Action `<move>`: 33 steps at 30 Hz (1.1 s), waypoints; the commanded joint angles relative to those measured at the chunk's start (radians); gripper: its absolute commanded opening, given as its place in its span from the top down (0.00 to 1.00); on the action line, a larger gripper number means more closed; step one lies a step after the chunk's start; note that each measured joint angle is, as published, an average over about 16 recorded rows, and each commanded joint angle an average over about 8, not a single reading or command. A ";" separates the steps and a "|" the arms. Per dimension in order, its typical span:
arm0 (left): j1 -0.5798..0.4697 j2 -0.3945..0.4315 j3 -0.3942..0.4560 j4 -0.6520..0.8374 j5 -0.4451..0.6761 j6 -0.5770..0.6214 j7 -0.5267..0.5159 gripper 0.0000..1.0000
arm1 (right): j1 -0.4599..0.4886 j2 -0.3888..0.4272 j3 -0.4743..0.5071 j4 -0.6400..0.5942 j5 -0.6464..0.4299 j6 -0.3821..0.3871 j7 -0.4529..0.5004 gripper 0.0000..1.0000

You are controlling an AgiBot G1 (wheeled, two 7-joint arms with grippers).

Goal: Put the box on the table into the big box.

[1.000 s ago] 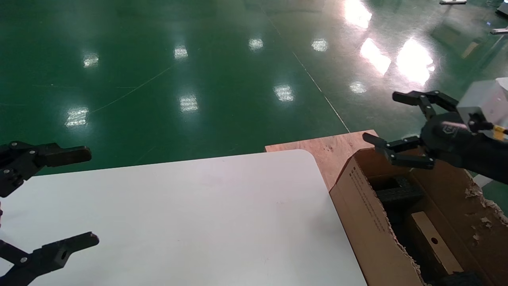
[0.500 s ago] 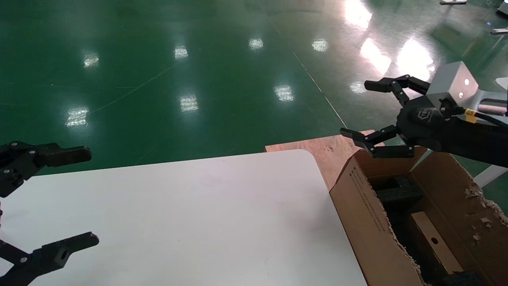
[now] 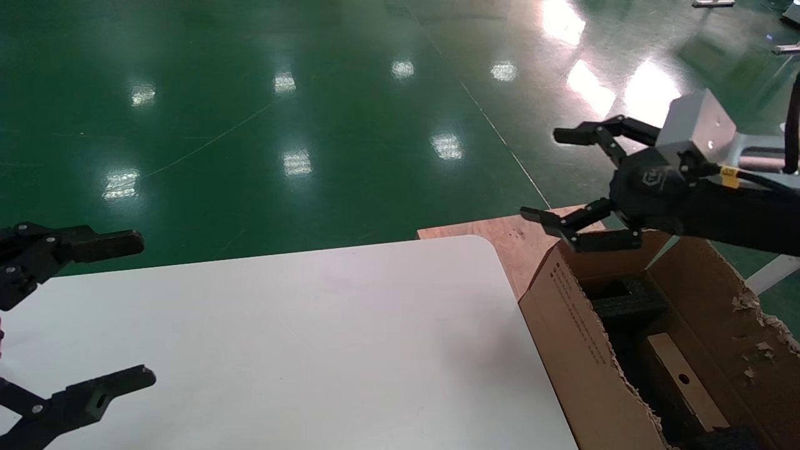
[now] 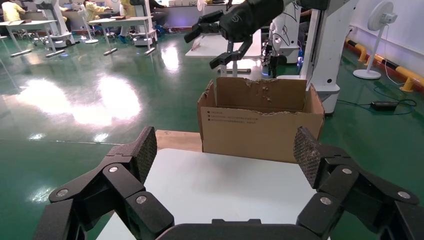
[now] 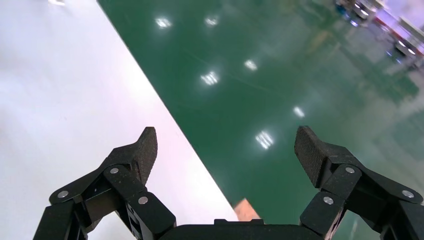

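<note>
The small flat brown box point(image 3: 681, 380), with its round hole showing, lies inside the big box point(image 3: 572, 331) on black foam. The big box stands off the right edge of the white table point(image 3: 300, 337) and also shows in the left wrist view point(image 4: 260, 132). My right gripper point(image 3: 542, 181) is open and empty, in the air above the big box's far corner; it also shows in its own wrist view point(image 5: 227, 145). My left gripper point(image 3: 145, 309) is open and empty over the table's left side, as its wrist view point(image 4: 227, 150) shows.
A brown plywood board point(image 3: 519, 234) lies under the big box beyond the table's far right corner. Torn cardboard flaps point(image 3: 756, 312) line the carton's right side. Glossy green floor point(image 3: 312, 112) lies beyond.
My right gripper has risen and moved left and away from above the big box's far end, still open and empty. The left arm has not moved.
</note>
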 commanded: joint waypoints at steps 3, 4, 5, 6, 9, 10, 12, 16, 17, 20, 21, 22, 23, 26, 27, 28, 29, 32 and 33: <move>0.000 0.000 0.000 0.000 0.000 0.000 0.000 0.00 | -0.102 -0.042 0.133 -0.006 -0.021 -0.044 0.031 0.00; 0.000 0.000 0.000 0.000 0.000 0.000 0.000 0.00 | -0.127 -0.053 0.166 -0.007 -0.027 -0.055 0.038 0.00; 0.000 0.000 0.000 0.000 0.000 0.000 0.000 0.00 | -0.153 -0.064 0.200 -0.008 -0.032 -0.066 0.046 0.00; 0.000 0.000 0.000 0.000 0.000 0.000 0.000 0.00 | -0.180 -0.075 0.234 -0.010 -0.038 -0.077 0.054 0.00; 0.000 0.000 0.000 0.000 0.000 0.000 0.000 0.00 | -0.257 -0.107 0.336 -0.014 -0.054 -0.110 0.078 0.00; 0.000 0.000 0.000 0.000 0.000 0.000 0.000 0.00 | -0.283 -0.117 0.369 -0.015 -0.059 -0.121 0.085 0.00; 0.000 0.000 0.000 0.000 0.000 0.000 0.000 0.00 | -0.334 -0.139 0.436 -0.018 -0.070 -0.143 0.101 0.00; 0.000 0.000 0.000 0.000 0.000 0.000 0.000 0.00 | -0.436 -0.181 0.569 -0.024 -0.091 -0.187 0.132 0.00; 0.000 0.000 0.000 0.000 0.000 0.000 0.000 0.00 | -0.462 -0.192 0.602 -0.025 -0.096 -0.198 0.139 0.00; 0.000 0.000 0.000 0.000 0.000 0.000 0.000 0.00 | -0.539 -0.224 0.703 -0.029 -0.113 -0.231 0.163 0.00; 0.000 0.000 0.000 0.000 0.000 0.000 0.000 0.00 | -0.565 -0.235 0.738 -0.031 -0.118 -0.242 0.171 0.00; 0.000 0.000 0.000 0.000 0.000 0.000 0.000 0.00 | -0.591 -0.246 0.771 -0.032 -0.124 -0.254 0.179 0.00; 0.000 0.000 0.000 0.000 0.000 0.000 0.000 0.00 | -0.617 -0.256 0.804 -0.034 -0.129 -0.264 0.186 0.00; 0.000 0.000 0.000 0.000 0.000 0.000 0.000 0.00 | -0.694 -0.288 0.906 -0.038 -0.145 -0.298 0.210 0.00; 0.000 0.000 0.000 0.000 0.000 0.000 0.000 0.00 | -0.720 -0.299 0.939 -0.039 -0.150 -0.309 0.217 0.00; 0.000 0.000 0.000 0.000 0.000 0.000 0.000 0.00 | -0.746 -0.310 0.973 -0.041 -0.156 -0.320 0.225 0.00; 0.000 0.000 0.000 0.000 0.000 0.000 0.000 0.00 | -0.771 -0.320 1.006 -0.042 -0.161 -0.331 0.233 0.00; 0.000 0.000 0.000 0.000 0.000 0.000 0.000 0.00 | -0.848 -0.352 1.106 -0.046 -0.177 -0.364 0.256 0.00; 0.000 0.000 0.000 0.000 0.000 0.000 0.000 0.00 | -0.873 -0.363 1.139 -0.048 -0.182 -0.374 0.264 0.00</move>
